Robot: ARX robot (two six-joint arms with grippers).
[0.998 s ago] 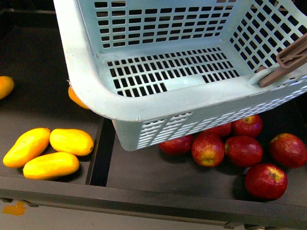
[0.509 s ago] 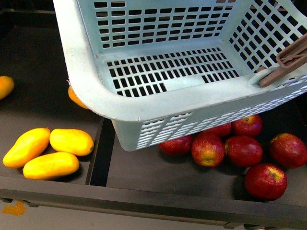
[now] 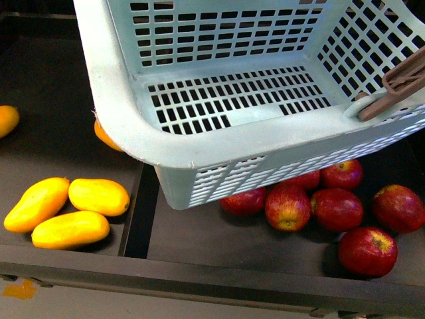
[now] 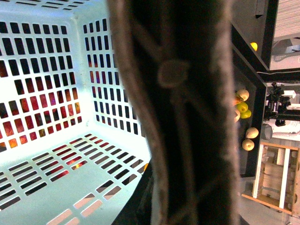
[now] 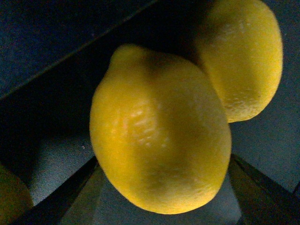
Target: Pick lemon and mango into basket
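Dim, soft-focus lemon [image 5: 159,131] close-up

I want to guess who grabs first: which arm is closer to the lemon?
Right. Its gripper is right at the lemon, fingers either side. The left arm is away at the basket.

In the right wrist view, two dark, flat-faced, wedge-shaped fingers [image 5: 75,197] of the right gripper [image 5: 161,208] are showing, one on either side. Their smooth faces are catching a dull grey-green sheen, and black edges are running along them. In the left wrist view a black, blurred edge [image 4: 136,204] is showing. Whether it belongs to the left gripper cannot be told.
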